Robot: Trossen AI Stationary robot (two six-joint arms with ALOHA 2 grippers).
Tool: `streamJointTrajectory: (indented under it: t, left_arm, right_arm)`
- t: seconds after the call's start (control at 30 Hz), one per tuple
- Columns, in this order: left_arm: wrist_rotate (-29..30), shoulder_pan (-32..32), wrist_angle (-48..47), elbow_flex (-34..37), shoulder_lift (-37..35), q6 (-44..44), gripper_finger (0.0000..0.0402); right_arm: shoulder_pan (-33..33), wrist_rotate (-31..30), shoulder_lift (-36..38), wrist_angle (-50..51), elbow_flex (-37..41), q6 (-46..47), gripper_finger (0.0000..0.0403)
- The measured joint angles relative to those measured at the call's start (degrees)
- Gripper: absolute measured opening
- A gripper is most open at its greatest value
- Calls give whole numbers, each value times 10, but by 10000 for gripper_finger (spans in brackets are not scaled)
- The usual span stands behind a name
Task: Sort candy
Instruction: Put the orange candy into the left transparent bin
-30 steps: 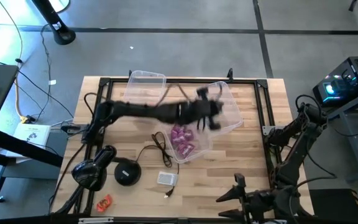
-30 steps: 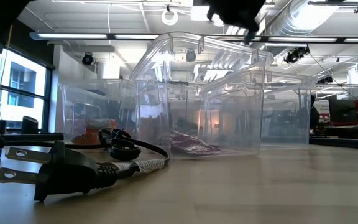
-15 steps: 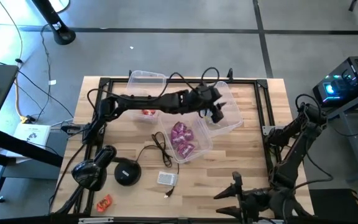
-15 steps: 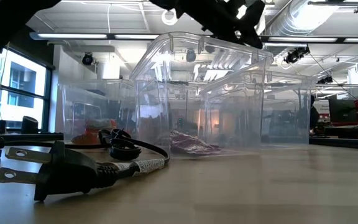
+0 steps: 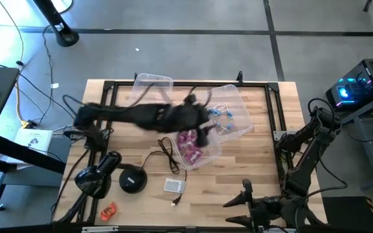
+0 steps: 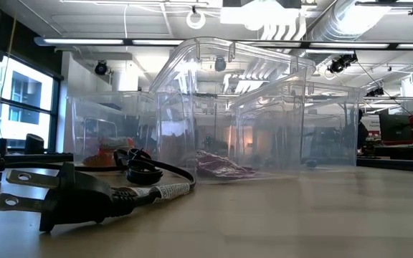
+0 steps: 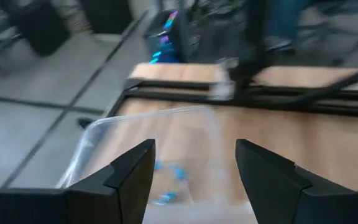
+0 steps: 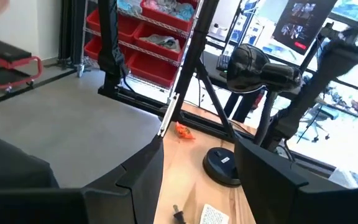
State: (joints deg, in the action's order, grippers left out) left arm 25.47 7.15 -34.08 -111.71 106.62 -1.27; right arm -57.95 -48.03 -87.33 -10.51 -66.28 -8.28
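High view: the left gripper (image 5: pixel 203 133), open and empty, is over the bins; blue candy (image 5: pixel 220 115) lies at 1 o'clock, purple candy (image 5: pixel 190 144) beneath. One orange candy (image 5: pixel 109 209) at 7 o'clock is unsorted. Right wrist view: the right gripper (image 8: pixel 197 165) waits open.

Overhead camera's looking straight down on my whole table (image 5: pixel 251 175), floor filling the upper frame. The low one sits right at tabletop level, a plug (image 6: pixel 56 195) huge at lower left, facing the clear bins (image 6: pixel 228 107) mid-frame and the room behind; the overhead shares those bins. My left wrist camera peers between my own fingers (image 7: pixel 126 171) close over one bin. My right wrist camera faces across the table's near edge toward red shelves (image 8: pixel 148 31), upper left.
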Motion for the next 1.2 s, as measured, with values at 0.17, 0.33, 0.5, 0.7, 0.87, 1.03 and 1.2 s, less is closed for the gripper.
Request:
streamJointTrajectory:
  t: [0.17, 0.33, 0.5, 0.7, 0.87, 1.03, 1.2]
  left_arm:
    - [5, 120, -85, -1, -64, -70, 216]
    - [71, 274, -171, -1, -67, -173, 216]
    - [131, 425, -179, 0, -21, -252, 216]
    - [264, 527, -104, 0, 61, -267, 216]
    - [310, 551, -75, 0, 130, -287, 216]
    - [308, 559, -98, 1, 182, -323, 216]
    - [179, 559, -241, 0, 188, -516, 216]
  right_arm:
    - [1, 0, 0, 2, 0, 17, 193]
    - [2, 0, 0, 20, 0, 57, 193]
    - [2, 0, -1, 49, 0, 85, 193]
    - [10, 0, -1, 52, 0, 85, 193]
    - [29, 0, -1, 72, 0, 107, 193]
    - [51, 9, -1, 135, 0, 180, 193]
    - [64, 11, -3, 173, 0, 237, 193]
